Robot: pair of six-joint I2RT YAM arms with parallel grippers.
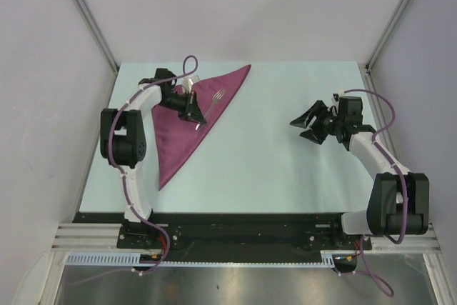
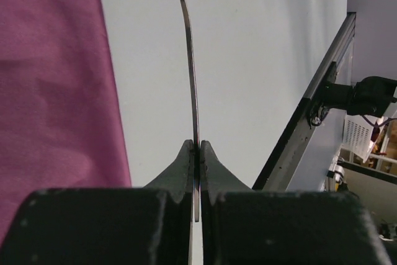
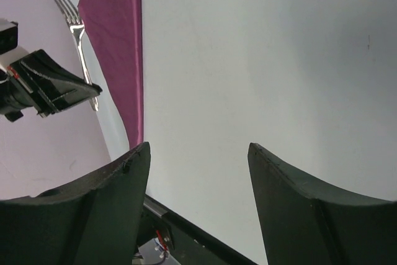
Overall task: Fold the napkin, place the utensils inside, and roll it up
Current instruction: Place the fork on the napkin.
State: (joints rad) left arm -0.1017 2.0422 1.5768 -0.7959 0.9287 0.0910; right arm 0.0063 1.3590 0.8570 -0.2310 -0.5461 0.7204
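Only the left wrist cam really shows the grip: the left gripper is clamped flat on the thin handle of the fork, which runs up toward 12 o'clock. The tines are cut off at the top edge.

The right wrist cam picks up those tines, and the overhead has them pointing to about 1 o'clock. The overhead also shows the whole maroon napkin, folded into a long triangle at the 9-to-10 o'clock side of the table. The fork sits over its right edge.

The right gripper is off at 3 o'clock, jaws spread wide with nothing between them.

The left gripper blocks part of the cloth and handle. Can't tell if the fork touches the napkin.
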